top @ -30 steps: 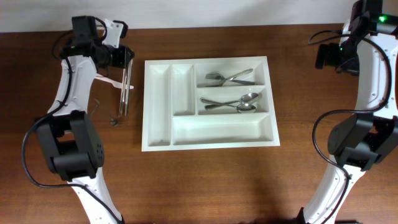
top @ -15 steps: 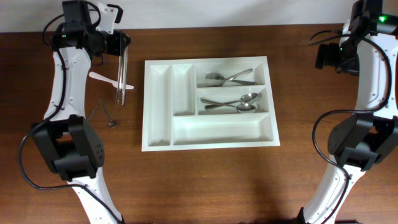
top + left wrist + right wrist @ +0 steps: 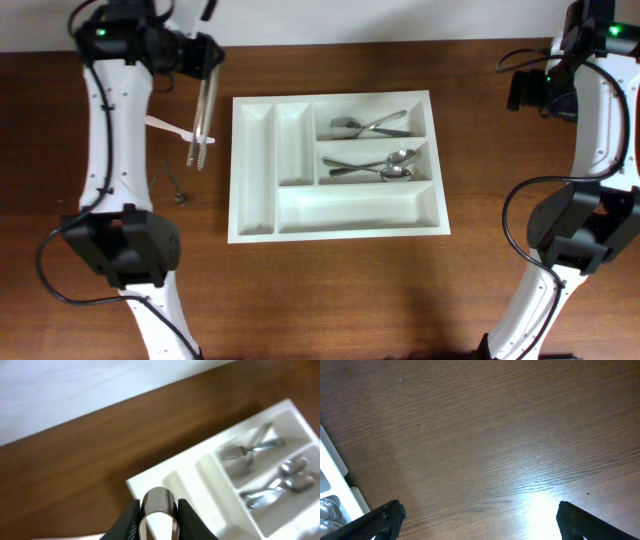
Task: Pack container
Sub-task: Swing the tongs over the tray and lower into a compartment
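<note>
The white five-compartment container [image 3: 255, 232] lies mid-table. Its upper right compartment holds forks [image 3: 370, 124] and the one below holds spoons [image 3: 380, 166]. The two narrow compartments and the long front one are bare. My left gripper [image 3: 205, 65] is shut on the bent end of metal tongs [image 3: 201, 125], which hang just left of the container. The left wrist view shows the jaws [image 3: 159, 512] clamped on the tongs [image 3: 159, 500] above the container [image 3: 210, 467]. My right gripper [image 3: 481, 517] is open and empty over bare wood at the far right [image 3: 525, 92].
A pale plastic utensil [image 3: 165, 124] lies on the table left of the tongs. A small dark metal item [image 3: 178, 192] lies nearer the front. The container's corner [image 3: 332, 467] shows at the left edge of the right wrist view.
My left arm has swung toward the table's back and slightly right, carrying the tongs with it. The right arm has not moved.
</note>
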Controlling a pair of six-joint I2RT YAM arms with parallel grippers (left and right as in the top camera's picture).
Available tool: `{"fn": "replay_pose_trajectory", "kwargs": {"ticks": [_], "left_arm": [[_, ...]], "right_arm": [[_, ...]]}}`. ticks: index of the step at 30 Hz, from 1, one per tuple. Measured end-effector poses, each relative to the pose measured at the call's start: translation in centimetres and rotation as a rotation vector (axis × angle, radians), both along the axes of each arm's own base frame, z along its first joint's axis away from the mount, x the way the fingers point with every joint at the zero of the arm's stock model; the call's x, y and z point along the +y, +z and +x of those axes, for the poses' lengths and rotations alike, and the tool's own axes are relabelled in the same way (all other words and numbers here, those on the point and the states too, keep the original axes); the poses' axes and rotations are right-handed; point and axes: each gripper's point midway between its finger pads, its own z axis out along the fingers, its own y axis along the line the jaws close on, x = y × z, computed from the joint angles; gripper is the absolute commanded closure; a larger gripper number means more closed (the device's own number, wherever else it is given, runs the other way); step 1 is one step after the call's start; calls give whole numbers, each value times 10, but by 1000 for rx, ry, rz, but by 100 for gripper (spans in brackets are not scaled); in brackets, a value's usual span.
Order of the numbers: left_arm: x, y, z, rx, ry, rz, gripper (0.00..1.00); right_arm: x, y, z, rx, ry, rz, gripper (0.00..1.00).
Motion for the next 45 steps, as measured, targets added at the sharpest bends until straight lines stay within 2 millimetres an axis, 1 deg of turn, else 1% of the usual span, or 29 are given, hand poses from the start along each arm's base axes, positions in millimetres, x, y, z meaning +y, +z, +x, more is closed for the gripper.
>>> {"fn": "replay_pose_trajectory", "kwargs": {"ticks": [2,3,4,7,9,10,11,12,13,15,16,17,21,22,23,25,27,28,29,30,31,32,34,38,39,40,41,42,45], "left_arm": [[-21,2,-9,12,-50,14,98],[-38,2,-17,24,-89,28,98],[-46,1,-21,32,-108,37,98],[-84,-8,-44,81,-208,77,98],[-113,-14,-64,112,-295,108,98],[-143,-18,-83,121,-385,141,98],[-155,-20,-91,122,-422,157,98],[-172,-24,-107,131,-480,205,98],[-182,-25,-114,130,-512,224,98],[-214,-29,-140,113,-622,283,98],[-225,-29,-148,104,-659,299,98],[-240,-31,-163,95,-721,323,98],[-278,-37,-203,56,-905,380,98],[-283,-40,-208,55,-934,389,98],[-286,-50,-215,65,-978,410,98],[-289,-69,-221,99,-1027,438,98],[-290,-102,-223,161,-1068,470,98],[-290,-114,-222,184,-1078,483,98],[-290,-133,-222,218,-1099,498,98],[-289,-147,-221,240,-1115,508,98],[-290,-156,-221,250,-1132,512,98],[-291,-162,-219,251,-1144,514,98],[-294,-168,-218,241,-1163,510,98],[-301,-169,-213,200,-1178,500,98],[-302,-168,-212,192,-1179,499,85],[-303,-169,-210,185,-1178,498,65],[-304,-168,-210,183,-1178,497,53],[-304,-168,-210,180,-1182,498,47],[-304,-168,-210,178,-1183,497,44]], "right_arm": [[0,0,0,0,0,0,1],[0,0,0,0,1,0,1],[0,0,0,0,0,0,1],[0,0,0,0,0,0,1],[0,0,0,0,0,0,1],[0,0,0,0,0,0,1],[0,0,0,0,0,0,1],[0,0,0,0,1,0,1],[0,0,0,0,0,0,1],[0,0,0,0,0,0,1],[0,0,0,0,0,0,1],[0,0,0,0,0,0,1],[0,0,0,0,0,0,1],[0,0,0,0,0,0,1],[0,0,0,0,1,0,1],[0,0,0,0,1,0,1],[0,0,0,0,0,0,1],[0,0,0,0,0,0,1],[0,0,0,0,0,0,1],[0,0,0,0,1,-1,1],[0,0,0,0,0,0,1],[0,0,0,0,0,0,1],[0,0,0,0,0,0,1],[0,0,0,0,0,0,1],[0,0,0,0,1,0,1],[0,0,0,0,0,0,1],[0,0,0,0,0,0,1],[0,0,0,0,0,0,1],[0,0,0,0,0,0,1]]}}
